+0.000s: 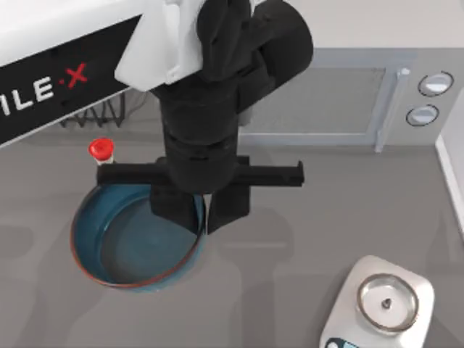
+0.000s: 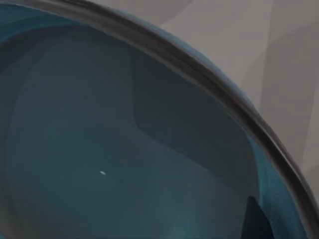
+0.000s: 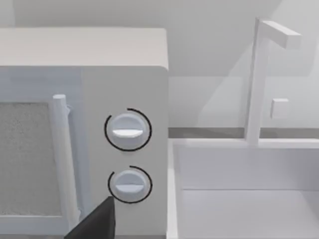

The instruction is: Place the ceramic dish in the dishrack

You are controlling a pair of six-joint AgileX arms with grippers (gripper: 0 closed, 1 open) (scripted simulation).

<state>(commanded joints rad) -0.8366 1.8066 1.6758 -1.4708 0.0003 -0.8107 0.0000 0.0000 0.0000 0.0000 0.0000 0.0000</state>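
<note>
My left arm reaches down from the top view's upper left, wrist vertical, left gripper [image 1: 201, 217] low with jaws slightly apart, one finger [image 1: 174, 210] set beside the other.

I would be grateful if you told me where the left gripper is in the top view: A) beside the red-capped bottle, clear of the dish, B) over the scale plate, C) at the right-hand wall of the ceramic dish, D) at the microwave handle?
C: the left gripper has one finger inside the ceramic dish and one outside its right-hand wall.
</note>
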